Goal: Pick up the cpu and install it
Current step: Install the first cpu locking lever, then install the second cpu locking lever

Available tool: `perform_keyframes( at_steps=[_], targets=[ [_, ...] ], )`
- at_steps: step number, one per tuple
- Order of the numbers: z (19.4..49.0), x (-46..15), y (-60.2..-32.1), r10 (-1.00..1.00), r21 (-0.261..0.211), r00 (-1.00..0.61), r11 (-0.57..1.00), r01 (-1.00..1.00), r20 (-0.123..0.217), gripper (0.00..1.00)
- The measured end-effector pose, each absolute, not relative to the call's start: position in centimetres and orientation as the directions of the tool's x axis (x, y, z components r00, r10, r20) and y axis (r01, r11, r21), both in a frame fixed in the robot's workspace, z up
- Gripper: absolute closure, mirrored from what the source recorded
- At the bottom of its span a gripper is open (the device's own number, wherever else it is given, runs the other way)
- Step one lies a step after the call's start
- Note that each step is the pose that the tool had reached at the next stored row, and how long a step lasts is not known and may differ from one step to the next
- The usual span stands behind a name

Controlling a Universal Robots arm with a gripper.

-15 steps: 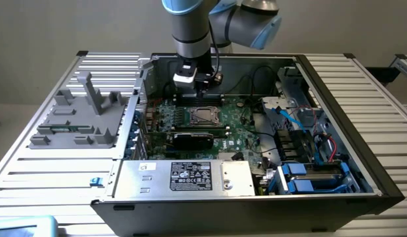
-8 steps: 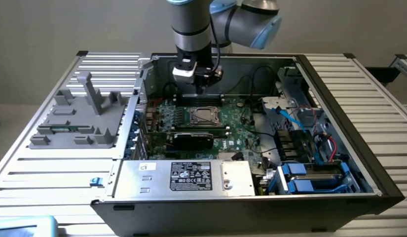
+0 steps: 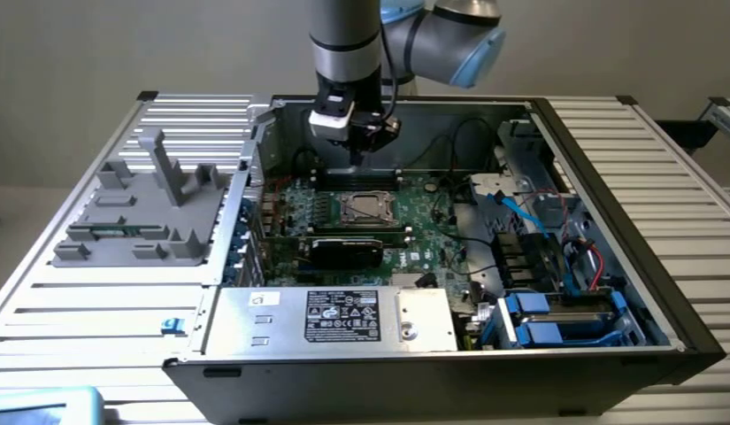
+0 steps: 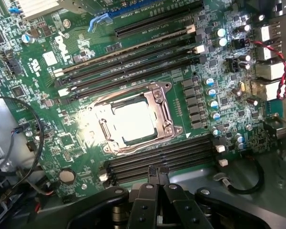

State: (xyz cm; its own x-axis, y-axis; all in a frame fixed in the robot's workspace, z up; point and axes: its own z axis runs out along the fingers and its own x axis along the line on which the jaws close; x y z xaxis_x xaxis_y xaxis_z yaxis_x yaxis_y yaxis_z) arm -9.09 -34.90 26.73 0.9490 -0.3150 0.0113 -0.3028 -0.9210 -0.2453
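- Hanging over the open PC case (image 3: 648, 292) in the upper middle of the exterior frame, the arm (image 3: 344, 35) is pointing its gripper (image 3: 357, 158) straight down above the motherboard (image 3: 435, 239).
- Showing at the bottom centre of the wrist frame, the gripper (image 4: 157, 171) is standing with its black fingers (image 4: 152, 172) pressed together and nothing between them.
- Sitting in the metal-framed socket (image 4: 159, 98) at the centre of the wrist frame, the cpu (image 4: 132, 120) is lying flat, its silver top glaring under the light.
- Appearing in the exterior frame just below the fingertips, the cpu (image 3: 365, 207) is lying apart from the gripper, near the frame's middle.
- Running on both sides of the socket, the black memory slots (image 4: 133, 67) are lying in parallel rows.
- Lying below the socket in the exterior frame, the graphics card (image 3: 347, 250) is sitting across the board.
- Occupying the lower middle of the exterior frame, the power supply (image 3: 329, 317) is showing its label.
- Resting at the exterior frame's left, a grey fixture (image 3: 141, 212) is standing on the slatted table (image 3: 81, 310).
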Motion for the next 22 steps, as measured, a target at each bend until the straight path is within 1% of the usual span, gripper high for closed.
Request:
perform_keyframes(
  at_steps=[13, 22],
  targets=[
    [28.6, -7.7, -35.6, -0.314, -0.199, 0.949, -0.93, -0.309, -0.008, 0.89],
    [28.6, -7.8, -35.7, -0.314, -0.198, 0.949, -0.93, -0.31, -0.01, 0.89]
  ],
)
